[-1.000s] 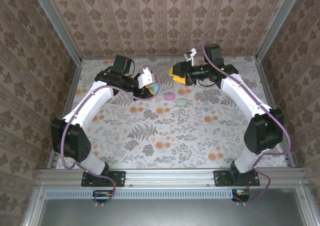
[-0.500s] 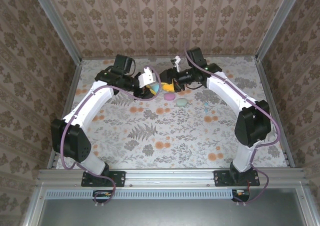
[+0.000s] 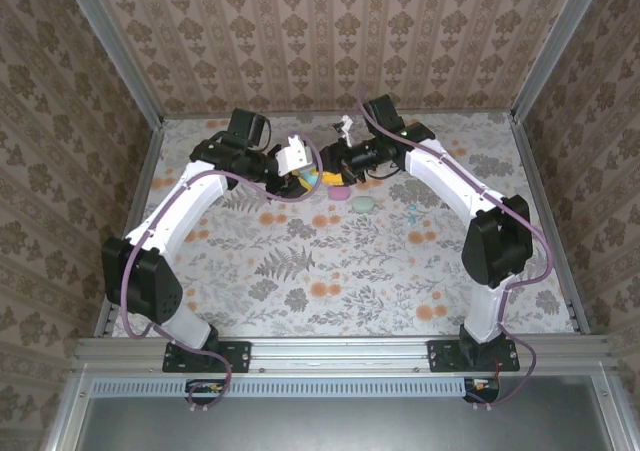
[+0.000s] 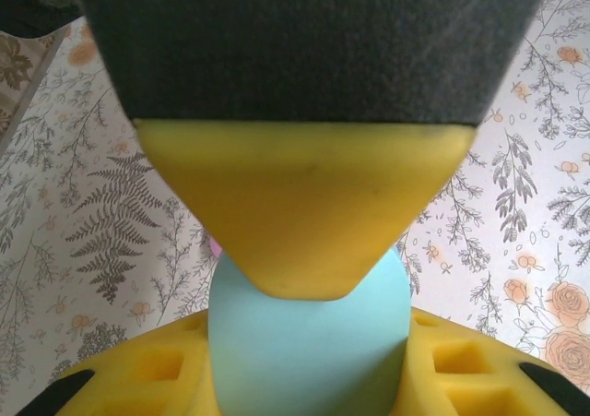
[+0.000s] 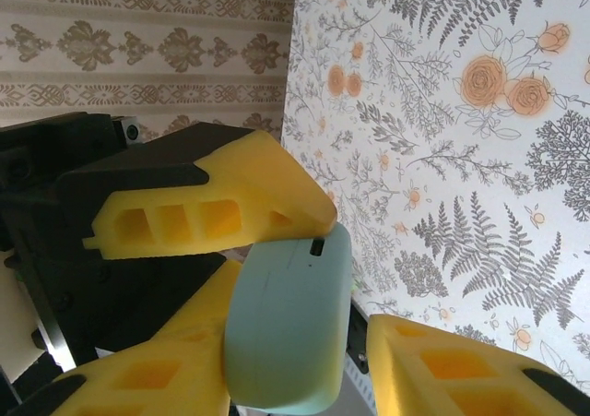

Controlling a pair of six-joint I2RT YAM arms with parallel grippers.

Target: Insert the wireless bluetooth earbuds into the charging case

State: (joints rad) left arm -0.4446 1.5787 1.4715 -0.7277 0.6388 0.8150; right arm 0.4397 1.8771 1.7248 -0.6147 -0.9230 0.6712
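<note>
The right gripper (image 5: 300, 370) has swung across to the left gripper (image 3: 304, 178), which stays clamped on the teal case (image 5: 288, 328). Its 2 jaws straddle that case, narrowing but not yet shut, probably to open it. What look like 2 earbuds lie well to the right of it.

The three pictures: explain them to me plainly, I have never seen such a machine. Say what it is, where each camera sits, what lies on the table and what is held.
These are two robot arms bolted at the near edge of a flowered table. The wide picture looks down from above and behind them. The two close-ups come from a camera on each wrist. The left tool is shut on a teal case. The right tool has its yellow fingers either side of that same case, with a gap showing on one side. On the table lie a pink case, a pale green case and two tiny teal specks, perhaps earbuds.
</note>
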